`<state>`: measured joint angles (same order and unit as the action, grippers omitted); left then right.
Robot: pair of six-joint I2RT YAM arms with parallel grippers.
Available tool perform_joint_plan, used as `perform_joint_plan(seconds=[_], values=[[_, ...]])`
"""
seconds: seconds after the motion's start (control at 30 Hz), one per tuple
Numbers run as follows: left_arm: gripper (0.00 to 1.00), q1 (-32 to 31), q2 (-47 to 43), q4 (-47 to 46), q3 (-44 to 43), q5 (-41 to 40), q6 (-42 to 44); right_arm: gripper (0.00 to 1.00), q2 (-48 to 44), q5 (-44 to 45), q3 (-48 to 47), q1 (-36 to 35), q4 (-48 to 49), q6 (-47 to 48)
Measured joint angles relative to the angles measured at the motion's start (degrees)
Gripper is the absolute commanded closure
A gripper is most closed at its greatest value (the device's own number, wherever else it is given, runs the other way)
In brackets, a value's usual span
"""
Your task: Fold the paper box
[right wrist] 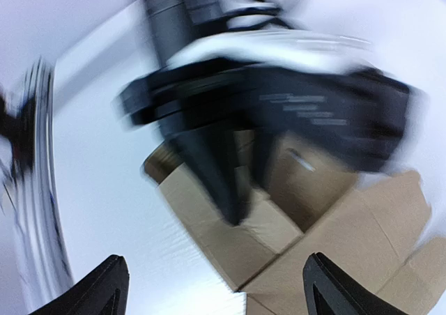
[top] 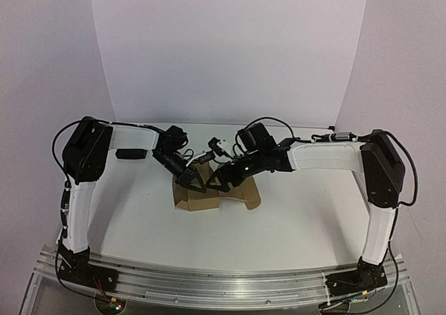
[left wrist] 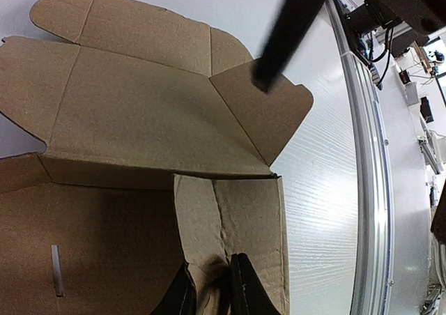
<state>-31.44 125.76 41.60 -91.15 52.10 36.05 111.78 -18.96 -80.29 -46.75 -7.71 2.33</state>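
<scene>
The paper box (top: 209, 198) is a brown cardboard sheet, partly folded, lying mid-table between both arms. In the left wrist view its wide panel (left wrist: 153, 113) lies flat with rounded flaps, and one side wall stands up. My left gripper (left wrist: 212, 260) is partly open around that upright wall; from above it sits at the box's left side (top: 196, 184). My right gripper (top: 221, 182) hovers over the box's right part. The right wrist view is blurred, but shows the right gripper's jaws (right wrist: 219, 290) wide open with nothing between them, above the box (right wrist: 230, 245). One of the left gripper's dark fingers reaches to a corner flap.
A small black block (top: 129, 154) lies on the table under the left arm's forearm. An aluminium rail (top: 209, 283) runs along the near edge, also seen beside the box (left wrist: 369, 155). A white backdrop closes the far side.
</scene>
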Motion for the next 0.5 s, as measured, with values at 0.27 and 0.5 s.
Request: perform_joint_plan(seconds=[0.27, 0.5], values=[[0.84, 0.0, 0.4, 0.8, -0.5, 0.5, 0.4, 0.28, -1.6, 1.2, 2.7, -5.9, -3.0, 37.7], [0.84, 0.0, 1.0, 1.4, -0.8, 0.9, 0.5, 0.44, 2.2, 3.9, -1.0, -4.6, -5.4, 49.4]])
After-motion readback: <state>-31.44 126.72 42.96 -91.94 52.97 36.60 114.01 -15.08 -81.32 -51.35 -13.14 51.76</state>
